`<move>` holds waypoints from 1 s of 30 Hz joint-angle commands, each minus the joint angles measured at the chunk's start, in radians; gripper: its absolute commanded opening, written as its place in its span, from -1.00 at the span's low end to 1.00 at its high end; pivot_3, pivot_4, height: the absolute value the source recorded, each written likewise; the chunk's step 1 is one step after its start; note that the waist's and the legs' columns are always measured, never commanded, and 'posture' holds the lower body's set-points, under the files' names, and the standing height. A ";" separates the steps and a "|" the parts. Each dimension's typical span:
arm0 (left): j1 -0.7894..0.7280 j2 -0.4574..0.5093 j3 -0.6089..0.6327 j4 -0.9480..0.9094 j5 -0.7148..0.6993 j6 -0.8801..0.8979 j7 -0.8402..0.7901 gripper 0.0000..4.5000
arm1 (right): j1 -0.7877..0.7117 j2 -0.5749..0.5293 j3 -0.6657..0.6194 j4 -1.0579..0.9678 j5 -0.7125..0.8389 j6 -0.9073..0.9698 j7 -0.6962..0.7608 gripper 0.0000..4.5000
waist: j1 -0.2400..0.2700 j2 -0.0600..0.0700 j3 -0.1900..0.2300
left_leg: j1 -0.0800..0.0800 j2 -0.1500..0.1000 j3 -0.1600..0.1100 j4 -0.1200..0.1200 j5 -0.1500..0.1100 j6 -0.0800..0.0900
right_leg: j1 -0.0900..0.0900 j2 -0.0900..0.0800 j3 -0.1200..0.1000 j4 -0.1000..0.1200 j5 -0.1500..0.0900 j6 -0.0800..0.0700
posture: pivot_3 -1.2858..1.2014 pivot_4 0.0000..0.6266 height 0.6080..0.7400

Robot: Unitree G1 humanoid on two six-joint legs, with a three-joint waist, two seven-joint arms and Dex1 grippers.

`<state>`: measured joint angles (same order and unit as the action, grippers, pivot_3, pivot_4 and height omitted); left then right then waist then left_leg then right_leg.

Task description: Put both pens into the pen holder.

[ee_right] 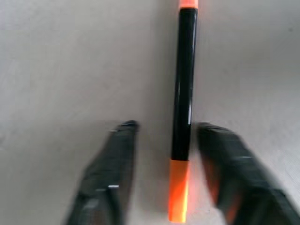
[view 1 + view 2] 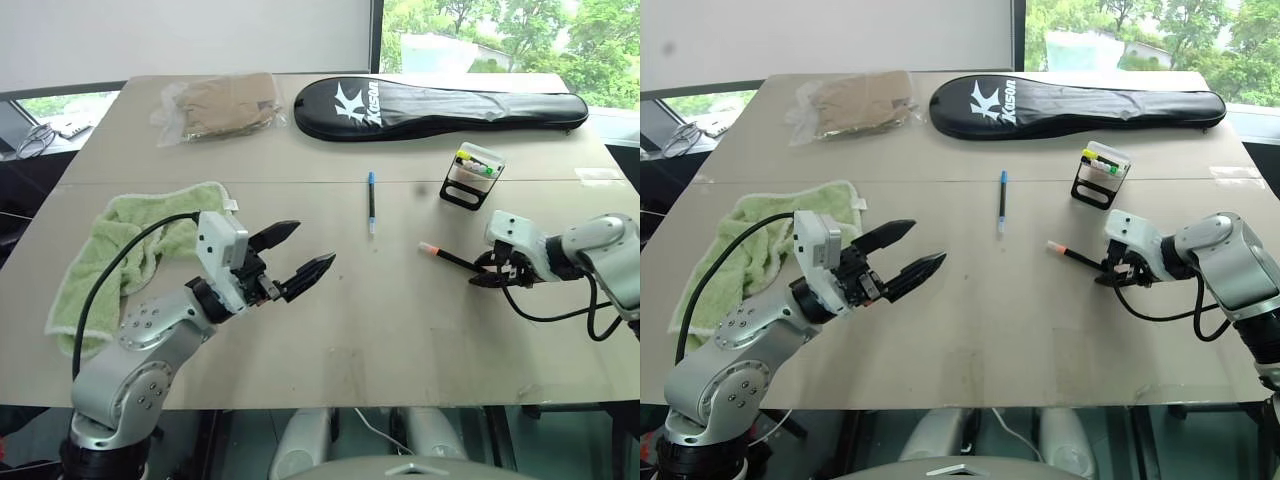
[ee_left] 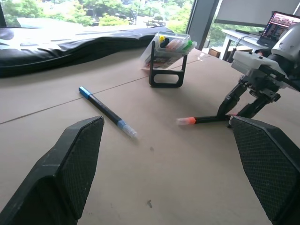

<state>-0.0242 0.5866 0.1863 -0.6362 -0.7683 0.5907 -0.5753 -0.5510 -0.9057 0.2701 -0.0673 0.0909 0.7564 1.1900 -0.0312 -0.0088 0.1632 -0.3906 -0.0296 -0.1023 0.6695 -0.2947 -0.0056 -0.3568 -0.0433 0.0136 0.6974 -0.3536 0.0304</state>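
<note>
An orange-ended black pen (image 2: 450, 257) lies on the table at the right. My right gripper (image 2: 490, 276) points down over its near end, open, one finger on each side of the barrel (image 1: 182, 89); the right finger (image 1: 225, 154) is closer to it. Mid-table, apart from both grippers, lies a blue-capped pen (image 2: 371, 202). The pen holder (image 2: 472, 175) stands behind the orange pen with yellow and green marker tops showing. My left gripper (image 2: 312, 246) hovers open and empty at the left, pointing toward the pens.
A green towel (image 2: 130, 250) lies at the left, under my left arm. At the back of the table are a long black racket case (image 2: 440, 108) and a plastic-wrapped package (image 2: 215, 108). The table's front edge (image 2: 330, 405) runs close below both arms.
</note>
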 commanded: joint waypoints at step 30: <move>-0.013 -0.003 0.031 -0.063 -0.122 -0.038 -0.104 1.00 | -0.287 0.318 -0.493 -0.076 0.476 0.150 -0.152 -1.00 | 0.004 0.001 0.002 | -0.005 0.000 -0.001 0.001 0.000 0.000 | -0.005 0.000 -0.001 0.000 0.002 0.001 | 0.03 -0.52 1.00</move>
<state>-0.0228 0.5782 0.1894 -0.6617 -0.8509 0.5755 -0.6597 -0.8210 -0.5825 -0.1452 -0.1100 0.5010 0.9183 1.0490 -0.0275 -0.0080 0.1652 -0.3956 -0.0299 -0.1040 0.6707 -0.2947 -0.0055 -0.3611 -0.0434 0.0114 0.6972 -0.3518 0.0316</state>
